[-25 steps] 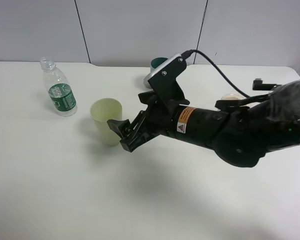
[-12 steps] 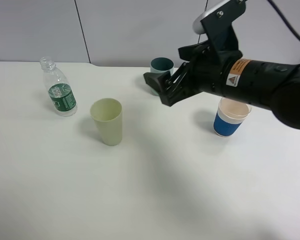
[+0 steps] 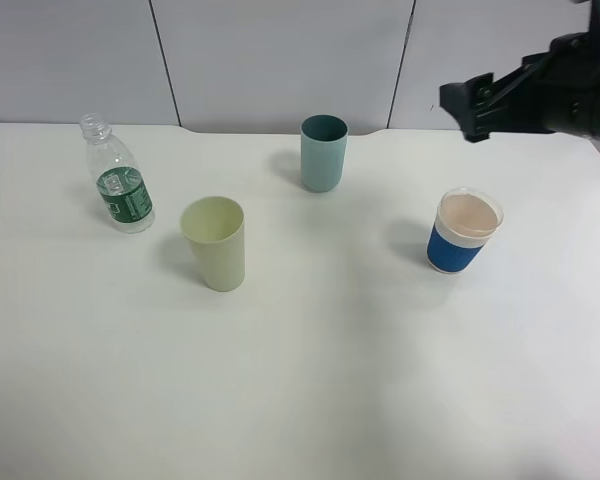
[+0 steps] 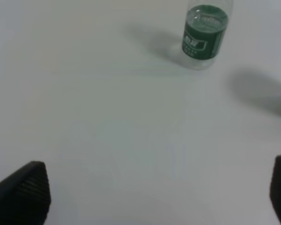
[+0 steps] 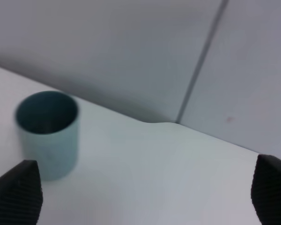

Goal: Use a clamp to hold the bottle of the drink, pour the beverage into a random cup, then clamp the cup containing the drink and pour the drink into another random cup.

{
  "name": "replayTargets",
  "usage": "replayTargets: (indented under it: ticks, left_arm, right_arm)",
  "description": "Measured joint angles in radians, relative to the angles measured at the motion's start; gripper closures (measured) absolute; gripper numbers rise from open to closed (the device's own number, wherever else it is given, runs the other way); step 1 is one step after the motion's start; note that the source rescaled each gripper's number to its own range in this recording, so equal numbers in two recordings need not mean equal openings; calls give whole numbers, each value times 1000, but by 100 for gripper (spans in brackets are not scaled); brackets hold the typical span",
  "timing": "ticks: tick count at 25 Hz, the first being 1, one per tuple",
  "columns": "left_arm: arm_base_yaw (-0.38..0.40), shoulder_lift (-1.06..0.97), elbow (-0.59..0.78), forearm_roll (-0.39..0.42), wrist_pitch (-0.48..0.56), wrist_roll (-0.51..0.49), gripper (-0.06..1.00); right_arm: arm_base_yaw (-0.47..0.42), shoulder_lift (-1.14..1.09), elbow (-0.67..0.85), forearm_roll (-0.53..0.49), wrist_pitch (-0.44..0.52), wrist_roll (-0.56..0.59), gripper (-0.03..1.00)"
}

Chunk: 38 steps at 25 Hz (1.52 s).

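Note:
The uncapped clear bottle point(image 3: 118, 185) with a dark green label stands upright at the table's left; the left wrist view shows the bottle point(image 4: 205, 32) far ahead of my open, empty left gripper point(image 4: 152, 192). To its right stands the pale yellow-green cup point(image 3: 215, 243). The teal cup point(image 3: 323, 152) is farther back, upright. My right gripper point(image 3: 467, 112) hangs high at the upper right, open and empty. In its wrist view the teal cup point(image 5: 48, 133) sits off to one side of the right gripper point(image 5: 144, 192). I cannot make out the beverage in any vessel.
A white cup with a blue sleeve point(image 3: 463, 231) stands at the right, below the right gripper. A grey panelled wall point(image 3: 280, 60) runs along the table's far edge. The left arm does not show in the exterior view.
My right arm has lifted away from beside the pale yellow-green cup and pulled back to the upper right, still open and empty. The cups and the bottle have not moved.

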Motion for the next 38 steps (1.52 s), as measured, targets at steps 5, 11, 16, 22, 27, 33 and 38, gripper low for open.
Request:
replayTargets:
  ticks: [5, 11, 16, 22, 27, 33, 38]
  left_arm:
    - [0, 0, 0, 0, 0, 0, 7]
    - [0, 0, 0, 0, 0, 0, 7]
    - [0, 0, 0, 0, 0, 0, 7]
    - [0, 0, 0, 0, 0, 0, 7]
    - [0, 0, 0, 0, 0, 0, 7]
    - [0, 0, 0, 0, 0, 0, 7]
    - [0, 0, 0, 0, 0, 0, 7]
  right_arm:
    - [-128, -154, 1, 16, 137, 10, 7]
    - [-282, -360, 1, 20, 271, 10, 7]
    - [-377, -513, 1, 23, 303, 10, 7]
    - [-402, -671, 1, 85, 406, 10, 7]
    - [-403, -772, 1, 61, 634, 10, 7]
    - [-403, -877, 1, 20, 845, 29, 7]
    - [-403, -1007, 1, 18, 952, 34, 7]
